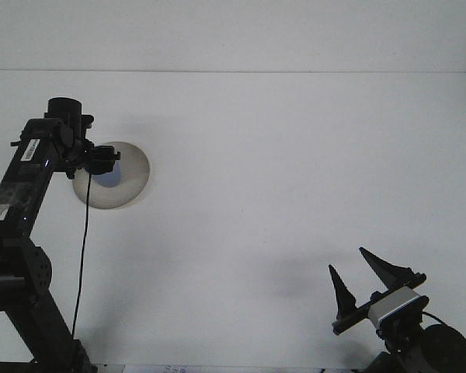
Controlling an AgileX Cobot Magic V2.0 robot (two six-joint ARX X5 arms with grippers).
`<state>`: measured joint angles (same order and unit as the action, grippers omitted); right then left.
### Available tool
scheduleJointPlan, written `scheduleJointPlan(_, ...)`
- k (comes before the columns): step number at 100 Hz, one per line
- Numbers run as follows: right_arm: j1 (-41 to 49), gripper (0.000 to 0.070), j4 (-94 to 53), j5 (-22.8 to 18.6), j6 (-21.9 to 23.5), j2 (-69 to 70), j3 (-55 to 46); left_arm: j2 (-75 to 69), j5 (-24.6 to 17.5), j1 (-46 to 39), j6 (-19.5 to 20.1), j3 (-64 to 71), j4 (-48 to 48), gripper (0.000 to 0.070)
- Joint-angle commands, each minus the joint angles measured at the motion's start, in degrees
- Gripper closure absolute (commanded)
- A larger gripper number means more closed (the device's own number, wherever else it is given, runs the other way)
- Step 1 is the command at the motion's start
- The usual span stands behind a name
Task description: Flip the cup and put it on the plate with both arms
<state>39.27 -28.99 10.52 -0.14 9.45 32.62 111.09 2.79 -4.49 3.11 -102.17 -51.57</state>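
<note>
Here, at the far left of the table:
Plate (132,167): round, greyish, lying flat on the white table (295,171)
Cup (111,179): bluish, mostly hidden, sitting on the plate's left part directly under the left gripper (105,162)
Left gripper: over the cup; whether its fingers are apart or closed I cannot tell
Right gripper (359,276): bottom right, well apart from the plate, fingers spread wide, holding nothing
</note>
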Motion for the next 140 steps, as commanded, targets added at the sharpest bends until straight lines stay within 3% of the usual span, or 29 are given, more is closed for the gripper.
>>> scheduleJointPlan(1,0.4,0.0234,0.4,0.0,0.4,0.0,0.5,1.4,-0.2,-0.5,-1.9,-2.4,-0.3,0.017)
scheduleJointPlan(6,0.4,0.0234,0.4,0.0,0.4,0.0,0.5,1.3,-0.8,-0.9,-2.6,-3.0,-0.7,0.0106)
scheduleJointPlan(12,0.4,0.0234,0.4,0.0,0.4,0.0,0.5,0.9,-3.3,-1.5,-2.8,-3.5,-0.9,0.0078)
scheduleJointPlan(19,0.4,0.0234,0.4,0.0,0.4,0.0,0.5,0.0,-6.3,-2.3,-2.8,-3.5,-0.9,0.0078)
scheduleJointPlan(41,0.4,0.0234,0.4,0.0,0.4,0.0,0.5,-4.3,-8.4,-3.9,-3.7,-3.5,-0.2,0.0078)
scheduleJointPlan(54,0.4,0.0234,0.4,0.0,0.4,0.0,0.5,-10.3,-13.4,-4.8,-4.3,-3.5,1.1,0.0078)
scheduleJointPlan(70,0.4,0.0234,0.4,0.1,0.4,0.0,0.5,-20.7,-16.6,-4.6,-5.1,-3.5,1.6,0.0078)
scheduleJointPlan(89,0.4,0.0233,0.5,0.6,0.6,0.0,0.5,-35.0,-17.5,0.0,-5.4,-1.6,3.9,0.0078)
scheduleJointPlan(99,0.4,0.0226,0.6,2.0,1.0,0.0,0.5,-43.7,-17.4,5.2,-5.0,5.0,6.8,0.0078)
scheduleJointPlan(116,0.4,0.0149,0.6,4.5,1.9,0.0,0.5,-60.6,-16.0,14.1,-5.0,24.8,15.0,0.0078)
scheduleJointPlan(132,0.4,0.0145,0.4,5.0,2.3,0.0,0.5,-77.4,-15.6,18.4,-11.7,44.0,20.7,0.0078)
scheduleJointPlan(140,0.4,0.0145,0.4,5.0,2.3,0.0,0.5,-84.5,-14.4,18.9,-13.1,51.5,21.2,0.0078)
